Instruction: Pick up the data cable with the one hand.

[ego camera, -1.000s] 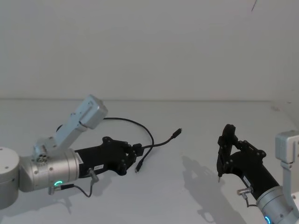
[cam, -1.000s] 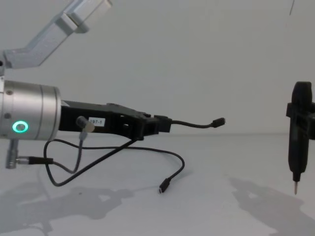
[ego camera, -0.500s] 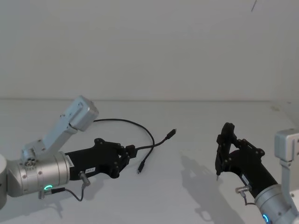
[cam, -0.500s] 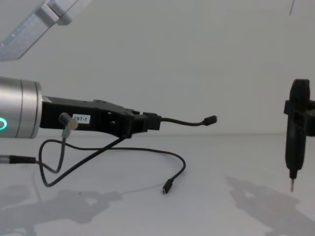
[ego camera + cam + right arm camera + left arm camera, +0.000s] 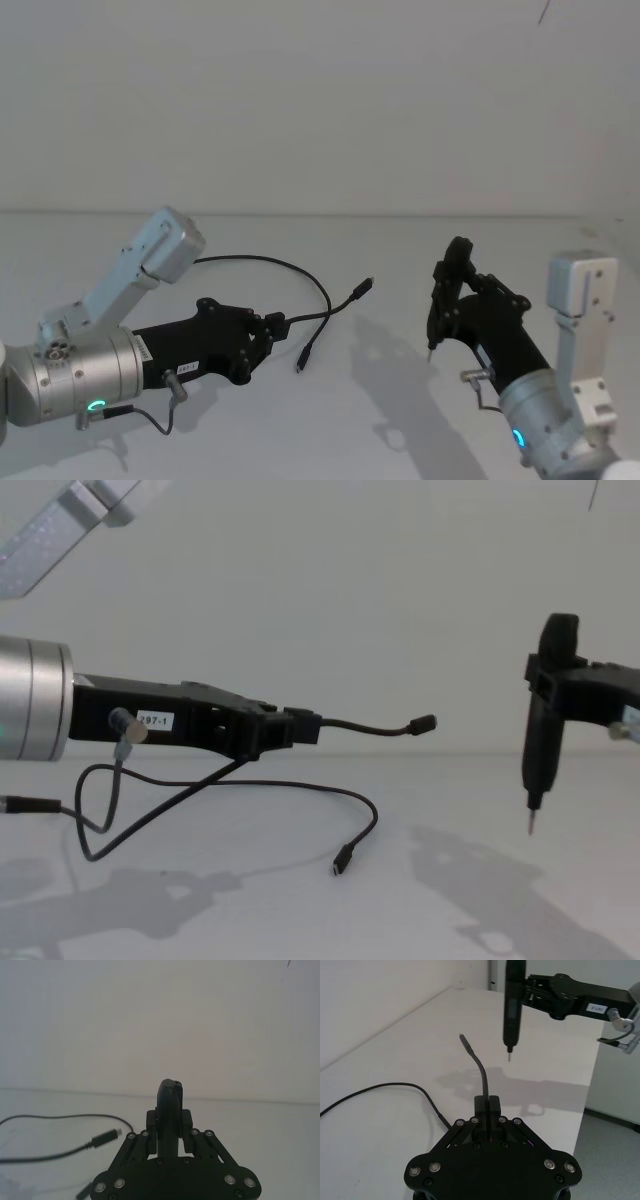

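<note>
Above the table (image 5: pixel 400 250), left tool (image 5: pixel 278 322) stays clamped on the data cable (image 5: pixel 483 1072) while right tool (image 5: pixel 447 298), gripping a probe (image 5: pixel 458 256), moved nearer.

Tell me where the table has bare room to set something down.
Bare table runs along the back wall and between the data cable and the pin tool in the right end effector. Crowded around the left end effector, where the cable loops.

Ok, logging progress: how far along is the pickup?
Done: left end effector shut on the data cable. In hand: the lift, one plug end raised. Left: the other plug hangs near the table. Apart, the right end effector holds a pin-tipped tool.
</note>
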`<state>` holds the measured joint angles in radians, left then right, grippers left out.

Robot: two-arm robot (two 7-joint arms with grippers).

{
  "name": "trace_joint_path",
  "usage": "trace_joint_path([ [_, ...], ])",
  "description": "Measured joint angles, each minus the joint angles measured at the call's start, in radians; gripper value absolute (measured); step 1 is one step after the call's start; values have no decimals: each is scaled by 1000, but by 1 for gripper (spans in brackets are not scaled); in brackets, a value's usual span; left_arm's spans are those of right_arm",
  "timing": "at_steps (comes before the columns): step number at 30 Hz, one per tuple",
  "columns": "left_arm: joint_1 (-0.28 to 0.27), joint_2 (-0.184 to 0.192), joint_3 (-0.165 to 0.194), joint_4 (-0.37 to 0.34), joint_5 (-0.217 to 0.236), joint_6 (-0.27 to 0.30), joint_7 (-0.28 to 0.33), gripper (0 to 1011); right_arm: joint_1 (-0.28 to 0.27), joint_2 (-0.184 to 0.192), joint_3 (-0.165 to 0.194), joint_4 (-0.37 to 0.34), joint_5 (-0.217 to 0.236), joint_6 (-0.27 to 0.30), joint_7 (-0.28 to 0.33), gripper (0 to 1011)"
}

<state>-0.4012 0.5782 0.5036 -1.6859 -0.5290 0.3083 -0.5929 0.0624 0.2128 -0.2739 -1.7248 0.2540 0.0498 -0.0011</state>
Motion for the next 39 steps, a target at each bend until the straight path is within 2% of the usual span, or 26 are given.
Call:
trace_joint_path([
  [11,4,4,-2,-6,-2,1,2,40,76,-78,-24,85,-43,-27,-46,279],
  [19,5,5,-3,-8,-3,1,3,40,108,-114,-26,111,-55,-30,-65,279],
  [28,5,6,-3,-9,-4,1,3,40,120,-140,-20,95,-55,-11,-73,279],
  [39,6,7,-3,-10,-3,1,3,40,114,-156,0,27,-31,43,-67,279],
])
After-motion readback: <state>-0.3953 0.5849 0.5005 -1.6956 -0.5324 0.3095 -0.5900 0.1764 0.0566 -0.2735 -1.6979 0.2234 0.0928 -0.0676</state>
